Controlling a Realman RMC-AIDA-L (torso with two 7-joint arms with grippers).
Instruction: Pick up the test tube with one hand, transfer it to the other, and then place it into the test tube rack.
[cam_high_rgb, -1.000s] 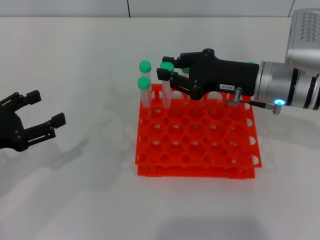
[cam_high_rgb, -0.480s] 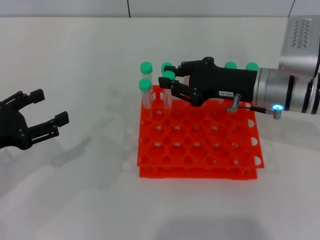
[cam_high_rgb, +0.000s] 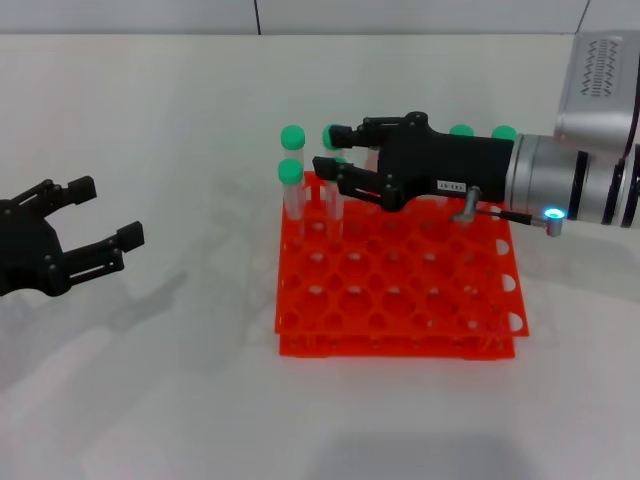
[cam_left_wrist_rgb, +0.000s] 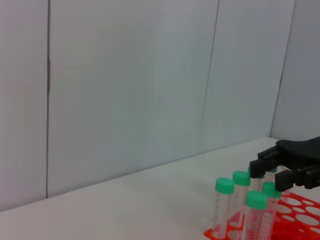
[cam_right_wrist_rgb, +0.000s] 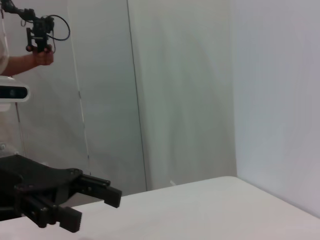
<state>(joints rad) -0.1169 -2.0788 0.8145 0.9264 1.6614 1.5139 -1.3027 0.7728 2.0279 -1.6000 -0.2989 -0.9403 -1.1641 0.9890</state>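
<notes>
The right gripper (cam_high_rgb: 333, 162) has its fingers apart around the test tube (cam_high_rgb: 337, 190), which stands in a back hole of the test tube rack (cam_high_rgb: 400, 290), while the left gripper (cam_high_rgb: 105, 225) waits open over the table (cam_high_rgb: 180, 400), well away.

— Can you read any text here?

— Only just. You have a small white label (cam_high_rgb: 452, 186) on the side of the right gripper (cam_high_rgb: 335, 150), and its dark characters are too small for you to make out.

— Anything on the test tube rack (cam_high_rgb: 400, 290) or the tubes?

— Nothing you can read; no brand, number or sign shows elsewhere.
</notes>
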